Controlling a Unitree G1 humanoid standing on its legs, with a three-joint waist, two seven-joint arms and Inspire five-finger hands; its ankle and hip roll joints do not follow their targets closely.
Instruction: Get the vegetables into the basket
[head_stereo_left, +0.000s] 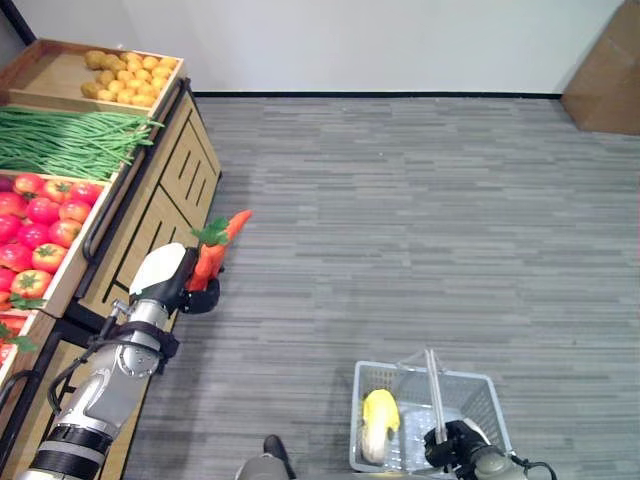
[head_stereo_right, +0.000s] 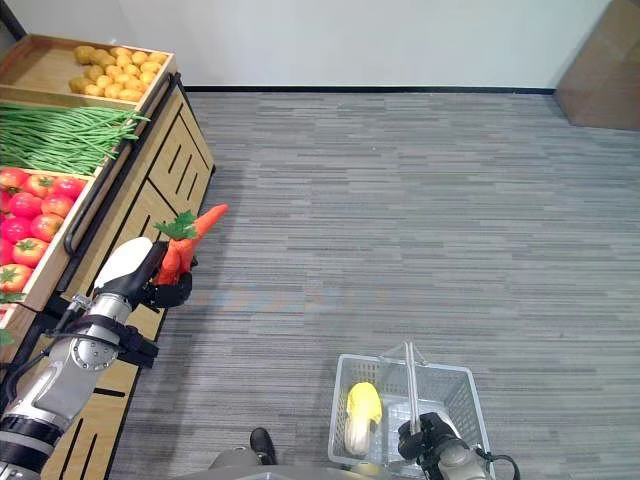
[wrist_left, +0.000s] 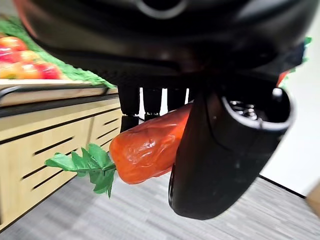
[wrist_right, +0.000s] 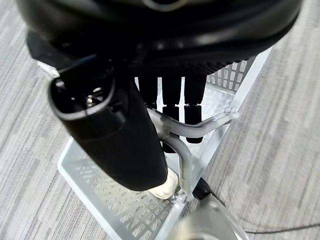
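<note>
My left hand (head_stereo_left: 190, 285) is shut on two orange carrots (head_stereo_left: 213, 252) with green leaves, held up beside the wooden produce stand. In the left wrist view the carrots lie between the fingers and the thumb (wrist_left: 225, 150). A grey plastic basket (head_stereo_left: 480, 400) hangs low at the right, and my right hand (head_stereo_left: 455, 445) is shut on its clear handle (wrist_right: 185, 132). A yellow-and-white vegetable (head_stereo_left: 378, 420) lies inside the basket.
The wooden stand (head_stereo_left: 170, 190) on the left holds potatoes (head_stereo_left: 125, 75), green beans (head_stereo_left: 65, 140) and tomatoes (head_stereo_left: 40, 220). Grey carpet (head_stereo_left: 420, 220) stretches between the stand and the basket. A brown box (head_stereo_left: 605, 80) stands at the far right by the wall.
</note>
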